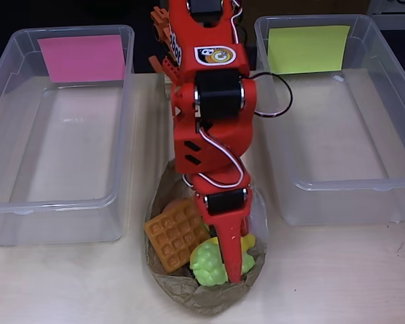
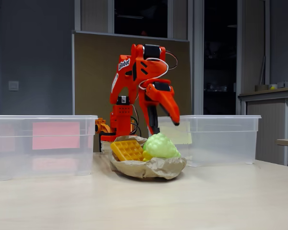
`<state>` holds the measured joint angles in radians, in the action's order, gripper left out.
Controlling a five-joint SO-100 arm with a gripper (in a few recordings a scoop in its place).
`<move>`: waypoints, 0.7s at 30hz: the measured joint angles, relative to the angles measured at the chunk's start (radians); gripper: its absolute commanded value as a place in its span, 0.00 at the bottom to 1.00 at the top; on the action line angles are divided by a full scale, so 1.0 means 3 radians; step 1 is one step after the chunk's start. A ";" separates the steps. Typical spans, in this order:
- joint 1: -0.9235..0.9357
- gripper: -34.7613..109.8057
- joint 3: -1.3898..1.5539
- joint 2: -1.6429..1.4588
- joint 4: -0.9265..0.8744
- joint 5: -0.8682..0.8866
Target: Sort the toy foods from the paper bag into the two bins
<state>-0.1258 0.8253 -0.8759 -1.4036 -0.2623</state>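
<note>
Your hand [image 2: 174, 122] hangs just above the paper bag [image 1: 209, 297], with its tip over the pale green grapes [image 2: 161, 146]. In the fixed view it holds nothing, and there is air between it and the grapes. You cannot tell just how wide it is open, and the overhead view shows it as one red point. The bag sits on the counter [image 2: 144, 201] between the two bins. The orange waffle [image 1: 177, 234] lies at the left of the bag in the overhead view, right beside the grapes. A bit of something yellow [image 1: 248, 241] peeks out by the arm; it may be the bananas, but you cannot be sure. The bin with the pink label [image 1: 82, 57] and the bin with the yellow-green label [image 1: 308, 48] both look empty, so the sorting has not begun. Be careful when you go down. The grapes are round and bumpy, so they could slip out of the hand or roll. The bag is soft and crumpled, so the hand could catch its edge, drag it, or pinch paper with the toy. The waffle is so close that you could bump it out. Your arm covers the middle of the bag, so other toys may hide under it.
</note>
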 measured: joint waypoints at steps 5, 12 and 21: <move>-0.0005 0.53 -0.0046 0.0159 -0.0005 -0.0020; 0.0010 0.51 -0.0215 0.0394 -0.0005 -0.0046; 0.0010 0.42 -0.0695 0.0726 0.0005 -0.0082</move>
<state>-0.1227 0.6167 -0.6581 -1.4021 -0.2869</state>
